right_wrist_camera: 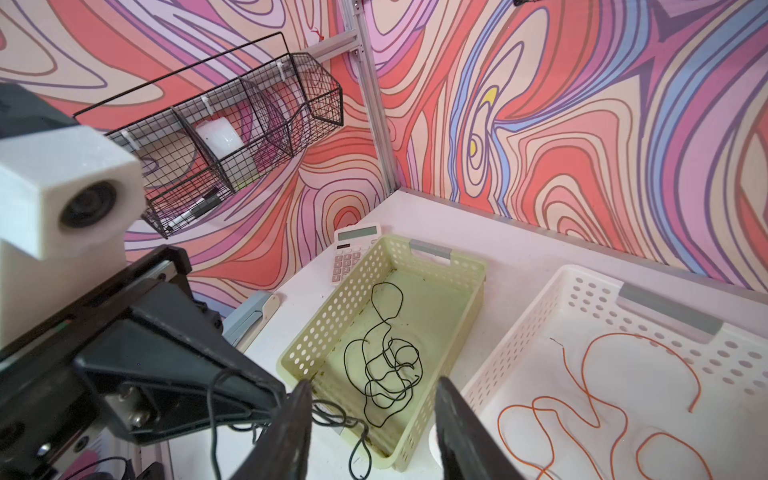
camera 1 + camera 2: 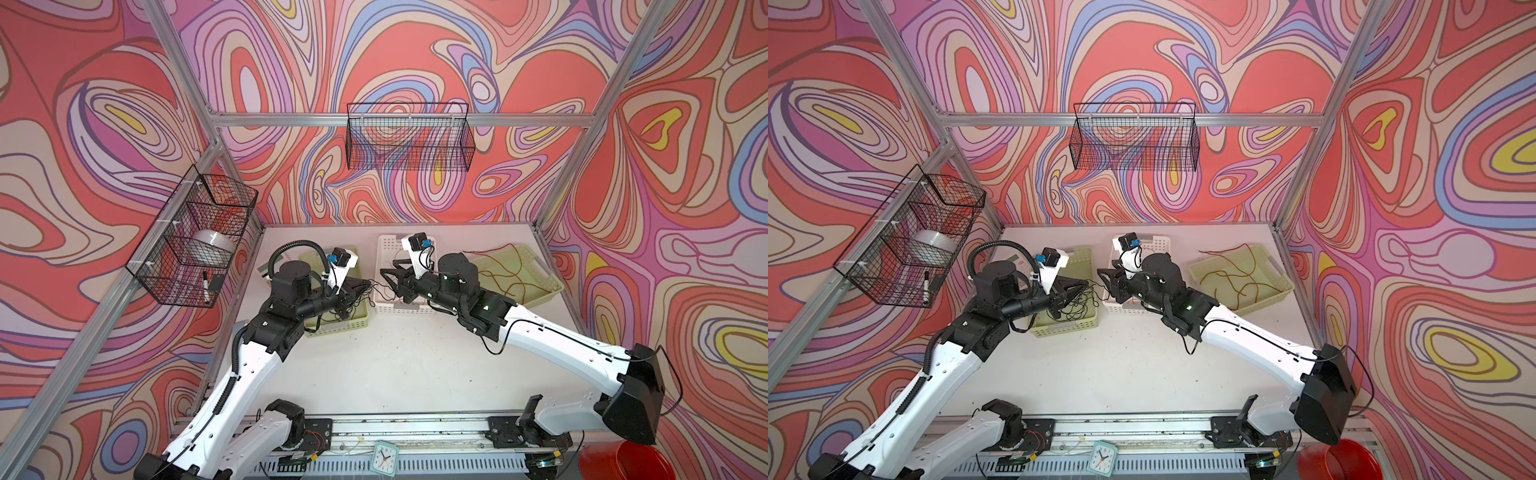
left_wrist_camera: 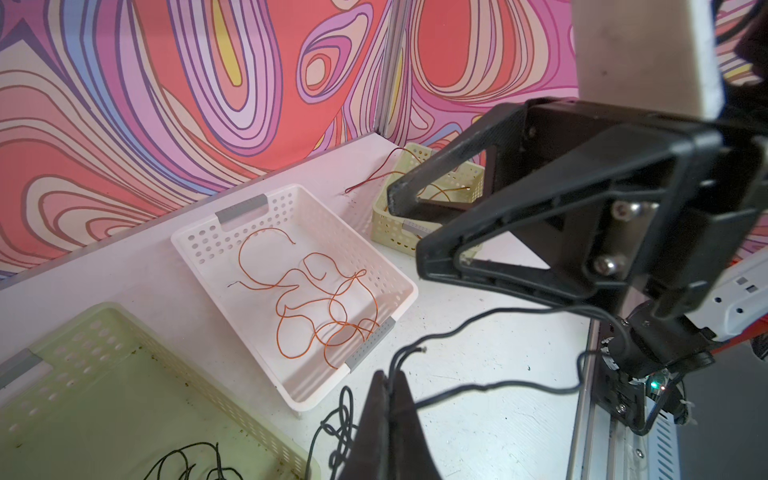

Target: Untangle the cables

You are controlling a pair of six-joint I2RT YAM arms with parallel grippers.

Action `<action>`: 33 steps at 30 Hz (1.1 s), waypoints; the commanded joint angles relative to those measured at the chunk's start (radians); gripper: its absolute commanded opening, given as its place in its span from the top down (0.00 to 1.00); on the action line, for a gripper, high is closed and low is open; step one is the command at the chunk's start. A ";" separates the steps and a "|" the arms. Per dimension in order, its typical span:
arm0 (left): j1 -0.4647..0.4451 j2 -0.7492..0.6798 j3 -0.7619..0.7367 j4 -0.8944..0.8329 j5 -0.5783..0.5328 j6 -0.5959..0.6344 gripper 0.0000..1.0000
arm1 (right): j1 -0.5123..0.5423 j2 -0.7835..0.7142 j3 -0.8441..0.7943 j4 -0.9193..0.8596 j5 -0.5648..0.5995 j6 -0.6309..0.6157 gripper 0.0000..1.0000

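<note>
My left gripper (image 3: 390,376) is shut on two strands of a black cable (image 3: 478,320). The cable hangs in the air in a knotted clump (image 3: 338,419) beside the left green basket (image 3: 104,309). More black cables (image 1: 386,365) lie tangled inside that basket (image 1: 469,257). Orange cables (image 3: 316,299) lie looped in the white basket (image 3: 405,286). Red-brown cables (image 2: 511,274) lie in the right green basket (image 2: 544,270), one end trailing over its rim. My right gripper (image 1: 374,382) is open and holds nothing. In both top views it faces the left gripper (image 2: 368,283) closely.
A calculator (image 1: 353,249) lies to the left of the left green basket. Wire baskets hang on the left wall (image 2: 195,237) and the back wall (image 2: 409,137). A small clock (image 2: 384,457) and a red bucket (image 2: 623,461) sit by the front rail.
</note>
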 commanded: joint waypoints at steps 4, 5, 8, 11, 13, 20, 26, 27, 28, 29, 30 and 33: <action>-0.002 0.003 0.059 -0.035 -0.049 0.030 1.00 | -0.063 -0.007 0.020 -0.038 -0.062 0.071 0.51; -0.002 0.001 0.063 -0.055 -0.061 0.046 1.00 | -0.093 -0.019 0.016 -0.047 -0.101 0.111 0.52; -0.003 0.004 0.075 -0.074 -0.070 0.076 1.00 | -0.118 -0.018 0.048 -0.118 -0.227 0.139 0.51; -0.004 0.018 0.086 -0.082 -0.066 0.091 1.00 | -0.118 0.033 0.113 -0.205 -0.351 0.149 0.51; -0.003 0.028 0.092 -0.090 -0.073 0.102 1.00 | -0.118 0.065 0.139 -0.228 -0.408 0.163 0.49; -0.010 0.039 0.097 -0.105 -0.098 0.131 1.00 | -0.118 0.105 0.187 -0.282 -0.442 0.166 0.47; -0.013 0.041 0.097 -0.096 -0.114 0.140 1.00 | -0.117 0.176 0.253 -0.432 -0.449 0.132 0.53; -0.014 0.044 0.099 -0.095 -0.118 0.142 1.00 | -0.116 0.181 0.256 -0.430 -0.458 0.138 0.54; -0.014 0.047 0.100 -0.096 -0.119 0.143 1.00 | -0.117 0.187 0.261 -0.434 -0.466 0.141 0.55; -0.014 0.048 0.100 -0.096 -0.122 0.145 1.00 | -0.117 0.194 0.266 -0.443 -0.471 0.141 0.57; -0.015 0.050 0.100 -0.093 -0.129 0.144 1.00 | -0.116 0.205 0.276 -0.461 -0.469 0.138 0.63; -0.018 0.052 0.096 -0.089 -0.133 0.149 1.00 | -0.116 0.217 0.286 -0.488 -0.452 0.135 0.78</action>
